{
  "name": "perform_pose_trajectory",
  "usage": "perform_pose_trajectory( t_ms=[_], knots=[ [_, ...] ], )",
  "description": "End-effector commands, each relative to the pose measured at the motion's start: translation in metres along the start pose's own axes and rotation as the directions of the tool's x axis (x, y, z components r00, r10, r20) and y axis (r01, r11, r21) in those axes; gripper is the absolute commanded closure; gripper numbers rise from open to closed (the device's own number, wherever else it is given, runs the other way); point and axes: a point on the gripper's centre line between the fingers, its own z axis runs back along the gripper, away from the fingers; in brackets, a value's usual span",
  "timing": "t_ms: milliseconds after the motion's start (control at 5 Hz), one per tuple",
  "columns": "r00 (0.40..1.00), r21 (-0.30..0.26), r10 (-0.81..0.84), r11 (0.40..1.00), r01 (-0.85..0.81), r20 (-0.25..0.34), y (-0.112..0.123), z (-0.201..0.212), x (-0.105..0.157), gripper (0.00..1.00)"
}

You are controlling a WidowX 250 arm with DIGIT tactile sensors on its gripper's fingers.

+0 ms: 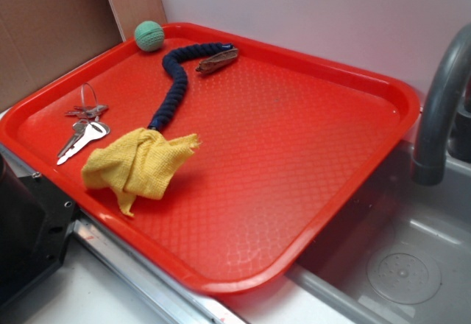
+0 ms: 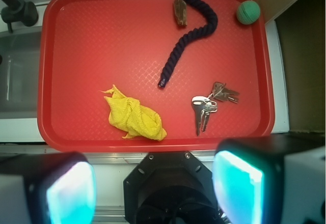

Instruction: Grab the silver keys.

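Task not started. Silver keys (image 2: 206, 108) lie flat on red tray (image 2: 102, 40), just beside yellow cloth (image 2: 135, 118), toward tray's near rim, untouched. Gripper (image 2: 153, 188) high above tray edge, jaws spread wide, holding nothing. Remaining: approach, descend, close, lift.

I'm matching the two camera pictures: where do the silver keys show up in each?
Exterior: the silver keys lie near the red tray's left edge.
Wrist: the silver keys lie in the tray's lower right part.
Shared landmark: the crumpled yellow cloth lies close beside them in both views.
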Motion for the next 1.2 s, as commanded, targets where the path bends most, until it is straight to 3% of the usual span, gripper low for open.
perform_pose_trajectory(
  t_ms=[0,200,400,600,1000],
  knots=[
    [1.000,0.000,0.000,1.000,0.000,0.000,0.000,0.000,0.000,0.00],
    [0.968,0.001,0.245,0.969,-0.246,0.058,0.032,-0.030,0.002,0.00],
    [0.922,-0.030,0.387,0.922,-0.387,0.003,0.067,-0.060,0.000,0.00],
    [0.851,0.006,0.523,0.852,-0.524,0.048,0.093,-0.084,-0.005,0.00],
    [0.829,0.029,0.556,0.829,-0.558,0.056,0.117,-0.119,0.004,0.00]
  ],
)
